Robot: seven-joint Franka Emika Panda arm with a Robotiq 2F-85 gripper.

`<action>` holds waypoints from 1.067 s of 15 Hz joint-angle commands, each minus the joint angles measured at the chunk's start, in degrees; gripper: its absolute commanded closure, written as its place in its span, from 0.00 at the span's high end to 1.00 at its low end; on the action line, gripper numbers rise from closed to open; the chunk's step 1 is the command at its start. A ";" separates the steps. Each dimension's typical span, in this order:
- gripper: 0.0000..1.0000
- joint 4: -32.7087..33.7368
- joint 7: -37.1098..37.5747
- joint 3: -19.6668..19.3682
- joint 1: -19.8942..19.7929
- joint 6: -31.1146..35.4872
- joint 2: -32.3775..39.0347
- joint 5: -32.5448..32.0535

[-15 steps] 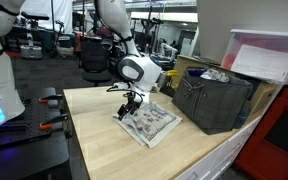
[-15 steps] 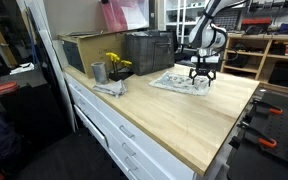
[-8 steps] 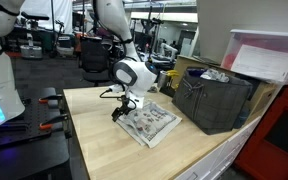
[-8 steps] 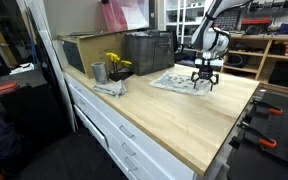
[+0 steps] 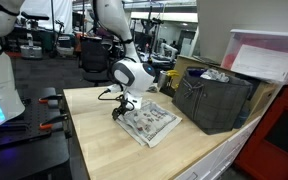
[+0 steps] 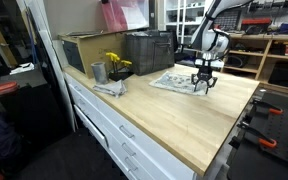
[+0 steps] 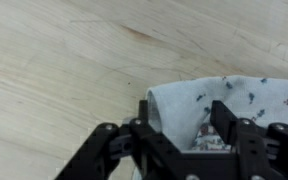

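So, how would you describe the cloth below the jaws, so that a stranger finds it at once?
Find the long light-wood countertop and, on it, the black crate. Right beside the crate lies a white cloth with small dark print. Unlike the crumpled grey cloth by the yellow flowers, it lies flat, with the jaws at its corner.
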 commanded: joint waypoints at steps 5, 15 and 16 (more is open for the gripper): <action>0.05 -1.60 -5.30 0.67 -0.78 -0.45 -2.49 2.82; 0.01 -8.98 -6.29 -1.87 2.32 2.06 -9.11 -2.68; 0.01 -10.25 -5.92 -2.14 2.82 2.32 -9.76 -3.95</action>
